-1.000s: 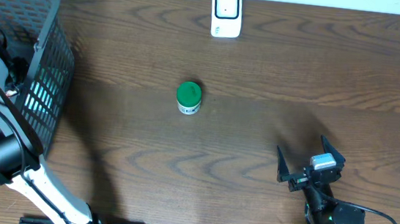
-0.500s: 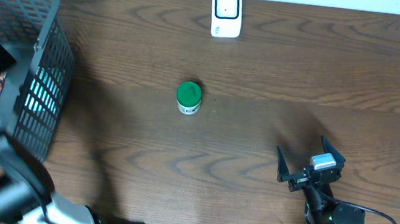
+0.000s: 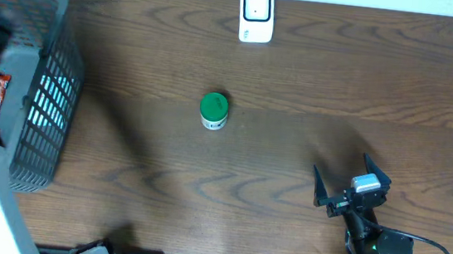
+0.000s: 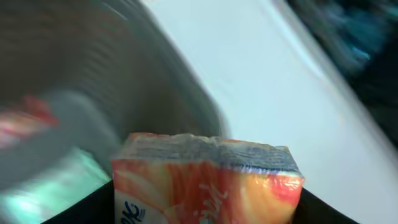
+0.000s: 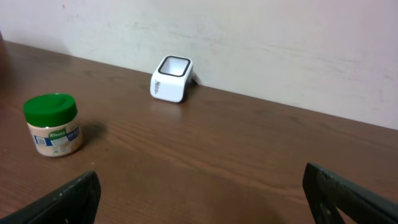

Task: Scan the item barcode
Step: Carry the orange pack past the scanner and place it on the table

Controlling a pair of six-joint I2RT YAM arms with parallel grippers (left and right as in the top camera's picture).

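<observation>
Inside the closed left hand (image 4: pixel 208 208) sits the orange packet (image 4: pixel 205 177), close by the basket (image 3: pixel 48 118). Right hand (image 3: pixel 342 178) rests open, well apart. Risk: grip looks low; a quick swing toward the scanner (image 3: pixel 256 15) could shake the packet loose.

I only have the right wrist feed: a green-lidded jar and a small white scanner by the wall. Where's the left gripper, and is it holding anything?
Observer: The left gripper is closed on an orange and white plastic-wrapped packet.
Operator: Where is that over the table?
Observer: At the far left end, over a grey plastic mesh basket.
Operator: Anything between there and the scanner?
Observer: From overhead, the green-lidded jar stands near the table's middle, off the line from the basket to the white scanner at the far edge.
</observation>
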